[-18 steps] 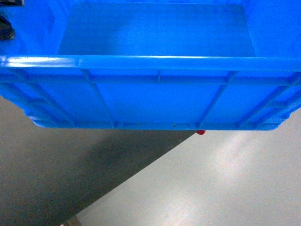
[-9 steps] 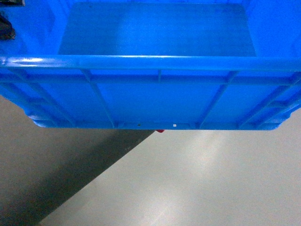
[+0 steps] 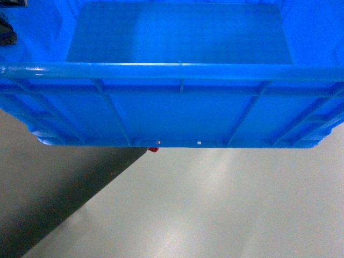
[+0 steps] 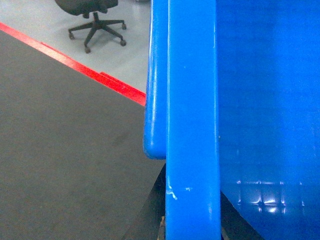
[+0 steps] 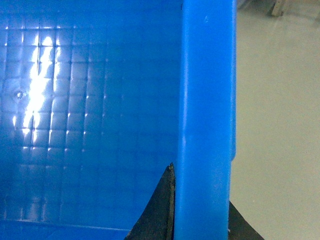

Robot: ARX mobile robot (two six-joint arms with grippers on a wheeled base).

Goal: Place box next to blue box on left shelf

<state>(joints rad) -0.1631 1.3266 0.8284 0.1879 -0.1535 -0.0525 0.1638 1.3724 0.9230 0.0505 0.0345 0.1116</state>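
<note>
The box (image 3: 177,113), a big bright-blue crate with ribbed walls and a thick rim, fills the top of the head view and hangs above the floor. In the left wrist view my left gripper (image 4: 192,205) is shut on the box's rim (image 4: 192,125), one dark finger (image 4: 156,202) on each side. My right gripper (image 5: 202,210) clamps the opposite rim (image 5: 205,100) the same way, with a black finger (image 5: 162,205) inside the crate. The crate's inside is empty. The left shelf and the other blue box are out of view.
Under the crate lies a dark grey floor area (image 3: 48,204) beside pale glossy floor (image 3: 226,215). A red strip (image 4: 85,70) borders the dark area, and a black office chair (image 4: 92,15) stands beyond it. A small red spot (image 3: 153,149) peeks from below the crate.
The dark-to-pale floor border and the red spot have slid leftwards beneath the crate. The crate keeps its place in the head view, and both grips are unchanged.
</note>
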